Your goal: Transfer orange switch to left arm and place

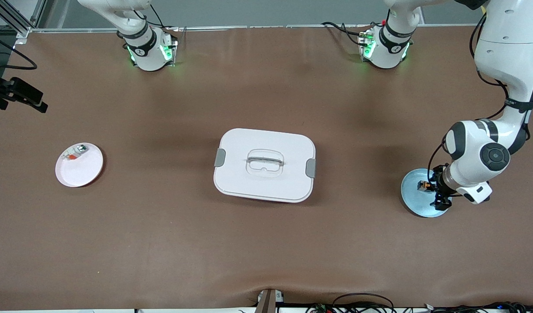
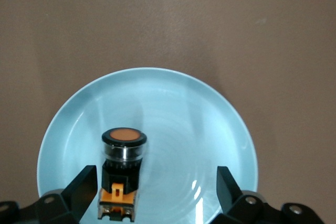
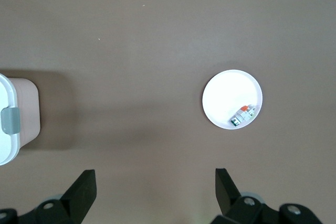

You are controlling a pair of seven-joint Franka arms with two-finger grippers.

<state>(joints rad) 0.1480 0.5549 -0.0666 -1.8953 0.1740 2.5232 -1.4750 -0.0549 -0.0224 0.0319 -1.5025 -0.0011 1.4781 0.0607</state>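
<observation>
The orange switch (image 1: 424, 186) lies on its side on a blue plate (image 1: 416, 204) at the left arm's end of the table. My left gripper (image 1: 438, 191) is low over that plate, open, with the switch (image 2: 122, 166) between its fingers, close beside one finger (image 2: 84, 187) and apart from the other; the plate (image 2: 178, 108) fills the lower middle of the left wrist view. The white box (image 1: 249, 143) stands at the table's middle. My right gripper (image 3: 155, 190) is open and empty, high over bare table between the box's end (image 3: 8, 124) and a pink plate (image 3: 226, 95); it is at the left edge of the front view.
The pink plate (image 1: 81, 169) at the right arm's end of the table holds a small silver-and-clear part with a red-orange bit (image 1: 75, 153), which also shows in the right wrist view (image 3: 242, 115). My black right gripper (image 1: 18, 93) juts in at that end.
</observation>
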